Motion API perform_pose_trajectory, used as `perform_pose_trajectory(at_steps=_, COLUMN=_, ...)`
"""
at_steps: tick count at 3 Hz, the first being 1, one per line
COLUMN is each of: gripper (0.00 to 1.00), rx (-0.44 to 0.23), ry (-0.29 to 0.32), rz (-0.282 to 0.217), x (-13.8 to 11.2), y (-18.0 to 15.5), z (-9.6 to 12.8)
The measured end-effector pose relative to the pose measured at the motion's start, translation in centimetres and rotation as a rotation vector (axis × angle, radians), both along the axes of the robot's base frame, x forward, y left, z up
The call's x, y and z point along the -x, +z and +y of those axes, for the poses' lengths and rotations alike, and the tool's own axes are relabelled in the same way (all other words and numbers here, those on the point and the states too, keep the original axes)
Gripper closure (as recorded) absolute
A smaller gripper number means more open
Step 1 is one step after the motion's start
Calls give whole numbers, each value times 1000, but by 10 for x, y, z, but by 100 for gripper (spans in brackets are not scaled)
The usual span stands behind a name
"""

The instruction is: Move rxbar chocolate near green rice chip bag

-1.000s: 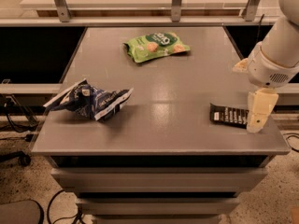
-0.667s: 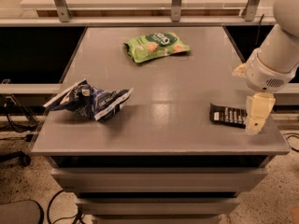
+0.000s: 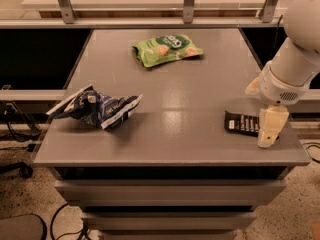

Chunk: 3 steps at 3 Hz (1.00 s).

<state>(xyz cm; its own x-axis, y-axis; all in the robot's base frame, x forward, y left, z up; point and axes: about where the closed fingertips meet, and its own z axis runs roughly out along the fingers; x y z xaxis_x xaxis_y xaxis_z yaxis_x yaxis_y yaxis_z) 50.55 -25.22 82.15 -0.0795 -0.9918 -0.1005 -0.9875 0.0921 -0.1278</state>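
Item 1 — gripper (image 3: 267,136): pale, pointing downward at the right front corner of the table, its tip over the right end of the bar. It is apart, not together or clamped on anything.

Item 2 — rxbar chocolate (image 3: 241,123): flat black wrapped bar with white lettering, lying flat near the table's right front edge, right end hidden behind the gripper. Judged light, fairly stiff along its length and slick in its wrapper, with a low profile that offers little to catch. Best taken across the narrow width near mid-length, from straight above, so it neither pivots nor slides.

Item 3 — table (image 3: 190,99): grey with a smooth top; a bar would likely skid on it.

Item 4 — green rice chip bag (image 3: 166,49): far centre, well apart from the bar; the destination.

Item 5 — dark blue and white bag (image 3: 95,109): crumpled, left front, off the likely path.
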Motion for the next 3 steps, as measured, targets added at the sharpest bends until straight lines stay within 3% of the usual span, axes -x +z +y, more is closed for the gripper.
perform_pose_trajectory(at_steps=3, gripper=86, rx=1, ry=4, rz=5, x=0, y=12, z=1)
